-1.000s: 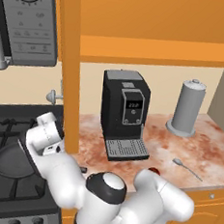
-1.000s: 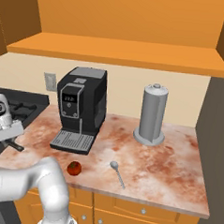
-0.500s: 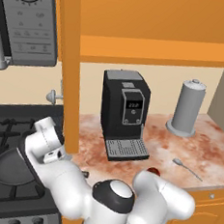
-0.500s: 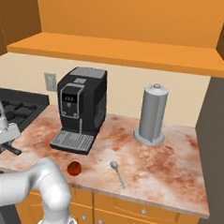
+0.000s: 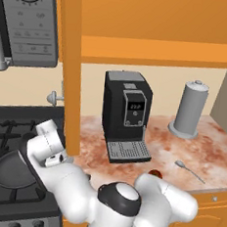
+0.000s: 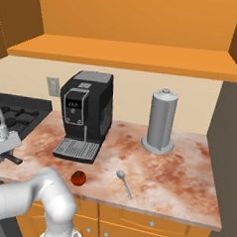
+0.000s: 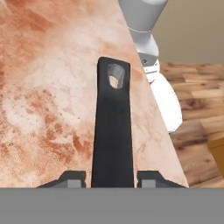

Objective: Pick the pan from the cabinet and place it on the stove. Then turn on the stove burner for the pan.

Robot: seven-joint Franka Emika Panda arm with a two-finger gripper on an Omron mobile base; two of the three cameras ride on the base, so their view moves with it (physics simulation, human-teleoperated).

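Glossy white rounded arm (image 5: 141, 201), dark grey joint cap, small dark finger tips (image 7: 72, 177)

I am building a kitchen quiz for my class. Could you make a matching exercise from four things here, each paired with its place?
Things:
1. dark grey frying pan
2. small red tomato
3. tall grey canister
4. silver spoon

Places:
A. by the wall, right of the black coffee machine
B. on the black stove
C. counter front, left of the spoon
D. counter front, below the canister

Pairs: 1-B, 2-C, 3-A, 4-D
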